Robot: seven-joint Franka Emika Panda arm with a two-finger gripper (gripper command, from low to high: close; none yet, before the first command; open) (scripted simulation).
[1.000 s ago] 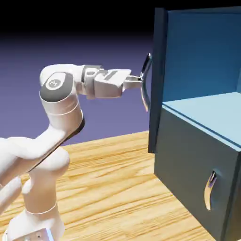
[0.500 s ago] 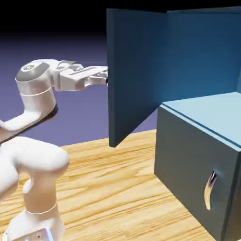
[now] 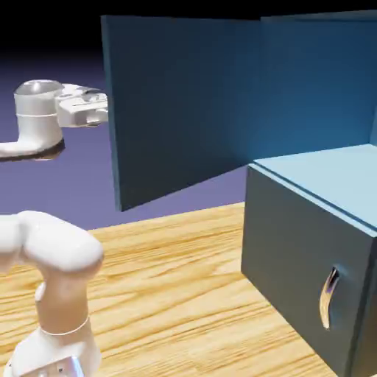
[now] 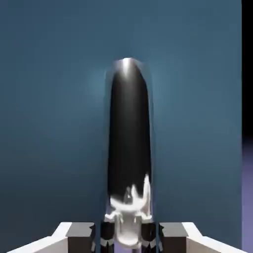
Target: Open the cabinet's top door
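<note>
now we see the large flat dark teal-blue top door (image 3: 180,103) swung wide open, standing upright out from the big dark teal-blue box cabinet (image 3: 309,258) and reaching across to the exterior view's left. its far edge hangs well clear of the box, over beside the end of our glossy white jointed robot arm (image 3: 62,250), and it hides the tip of our grasping end in that view. behind the door, to the exterior view's right, we can look into the upper compartment, where a pale light-blue shelf (image 3: 331,177) forms the floor. below that shelf, the shorter dark teal lower panel (image 3: 294,250) sits closed, with a small curved chrome lower handle (image 3: 329,298) near its edge on the exterior view's right. the box stands on a light yellow wood-grained desk (image 3: 162,280), and our arm rises at the exterior view's left.

in the hand view, we have the grey two-fingered pincer (image 4: 128,237) closed on the long curved shiny chrome door handle (image 4: 129,133), which stands upright in the middle against the teal-blue face of the door. the dark fingertips (image 4: 107,234) press on it from both sides near the bottom edge, and its rounded top shows above them. a strip of black and violet backdrop (image 4: 248,188) runs down the hand view's right.
</note>
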